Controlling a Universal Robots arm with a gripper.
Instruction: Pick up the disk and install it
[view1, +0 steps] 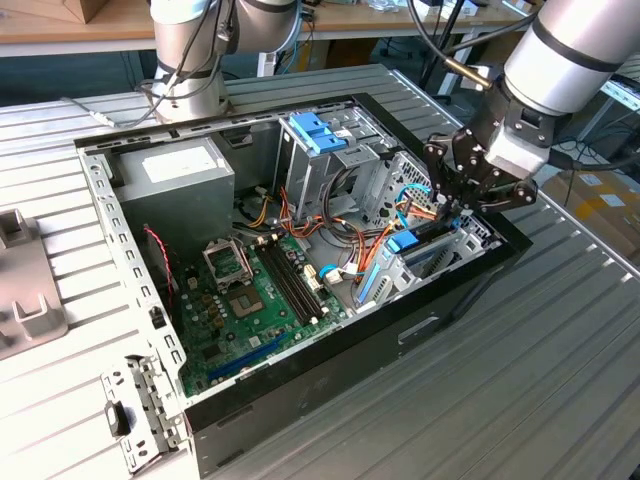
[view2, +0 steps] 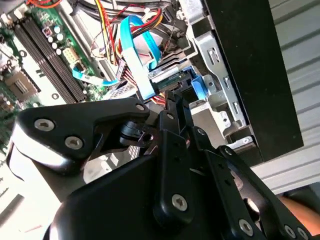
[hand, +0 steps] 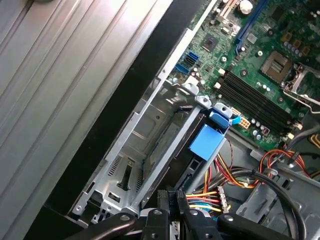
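The pincer (view1: 462, 196) hangs low over the drive bay at the corner of the open computer case (view1: 300, 390) on the exterior view's right, its black linkage arms folded inward above the metal cage; its tips are nearly closed and most likely pinching something, though what I cannot tell, since they are buried among the cables. The disk (hand: 197, 150) appears to sit edge-up in the drive cage (hand: 150, 135), seen in the first wrist view as a dark slab with a light-blue pull tab (hand: 206, 142) at its end, so it looks seated or nearly so. Red, yellow and orange power wires (hand: 210, 192) crowd the bay just beside the pincer, and a flat blue data ribbon (view2: 137, 55) loops close by. The motherboard (view1: 255, 300) lies on the case floor, the grey power supply (view1: 180, 180) sits at the far corner, and the case rests on a ribbed metal desk (view1: 540, 380).
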